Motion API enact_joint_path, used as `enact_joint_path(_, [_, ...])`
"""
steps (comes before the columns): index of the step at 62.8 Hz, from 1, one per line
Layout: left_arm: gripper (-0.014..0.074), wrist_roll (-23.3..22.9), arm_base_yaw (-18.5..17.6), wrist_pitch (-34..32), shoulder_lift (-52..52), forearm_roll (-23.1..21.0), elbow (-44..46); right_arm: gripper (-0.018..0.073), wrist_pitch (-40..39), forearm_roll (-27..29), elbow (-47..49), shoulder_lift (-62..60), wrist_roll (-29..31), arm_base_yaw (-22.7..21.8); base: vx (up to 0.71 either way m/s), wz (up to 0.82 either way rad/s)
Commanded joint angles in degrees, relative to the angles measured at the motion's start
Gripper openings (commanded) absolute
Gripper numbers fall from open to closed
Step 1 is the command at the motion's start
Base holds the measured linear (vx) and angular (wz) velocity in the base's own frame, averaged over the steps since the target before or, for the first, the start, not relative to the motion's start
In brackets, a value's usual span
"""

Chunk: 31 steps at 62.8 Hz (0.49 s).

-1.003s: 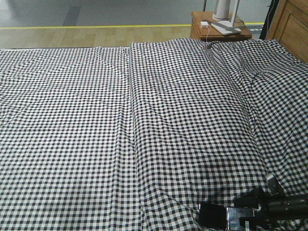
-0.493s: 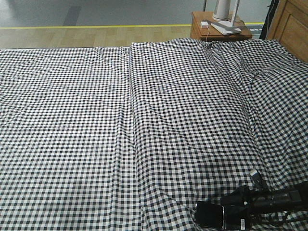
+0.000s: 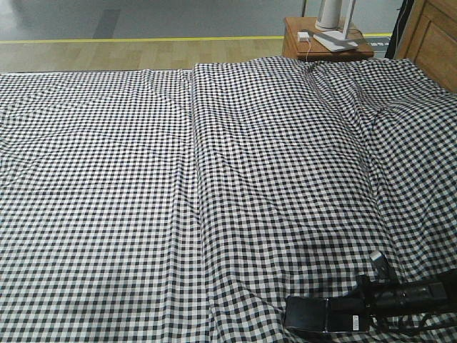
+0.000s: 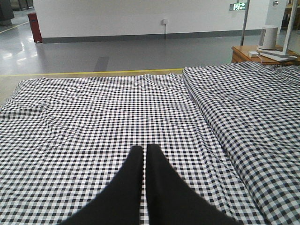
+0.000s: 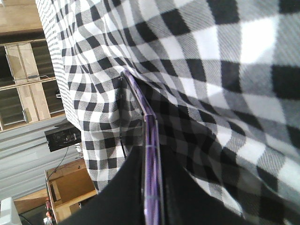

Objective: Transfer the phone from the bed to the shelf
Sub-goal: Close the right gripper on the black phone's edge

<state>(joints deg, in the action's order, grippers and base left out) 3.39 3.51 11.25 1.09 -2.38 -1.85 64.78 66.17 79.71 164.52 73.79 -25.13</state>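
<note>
The bed (image 3: 178,179), covered in wrinkled black-and-white gingham, fills the front view. At its near right corner the black phone (image 3: 314,315) is held low over the cloth by my right gripper (image 3: 355,314), which reaches in from the right and is shut on it. The right wrist view shows the phone (image 5: 149,136) edge-on, its thin purplish rim between two dark fingers (image 5: 122,187), close against the cloth. A pale wood shelf (image 5: 28,89) shows at that view's left edge. My left gripper (image 4: 144,150) hovers over the bed (image 4: 93,117), shut and empty.
A small reddish-brown nightstand (image 3: 314,44) with a white device stands beyond the bed's far right corner. A wooden headboard (image 3: 432,39) rises at the right. Wood floor with a yellow line (image 3: 143,39) lies beyond the far edge.
My right gripper and the phone have shifted a little to the left along the bed's near edge, and the phone now looks flatter. The left gripper's earlier position is not shown.
</note>
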Motion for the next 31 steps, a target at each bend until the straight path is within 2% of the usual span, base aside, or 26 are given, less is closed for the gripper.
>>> enact_joint_path(1, [0.0001,0.00,0.02,-3.99,0.48,-0.53,-0.41,-0.0010,9.11,0.90,0.24,-5.11,-0.78,0.03,0.00,0.00])
enact_joint_path(9, [0.0001,0.00,0.02,-3.99,0.48,-0.53,-0.41,-0.0009,9.11,0.58,-1.49,-8.52,-3.05,0.10,0.00,0.00])
enact_joint_path(24, [0.0001,0.00,0.02,-3.99,0.48,-0.53,-0.41,-0.0003,9.11,1.37,-11.52,-20.59,3.24,0.10,0.00,0.00])
enact_joint_path(31, [0.0001,0.00,0.02,-3.99,0.48,-0.53,-0.41,-0.0002,9.11,1.37,-15.36,-27.20,3.60,0.10,0.00,0.00])
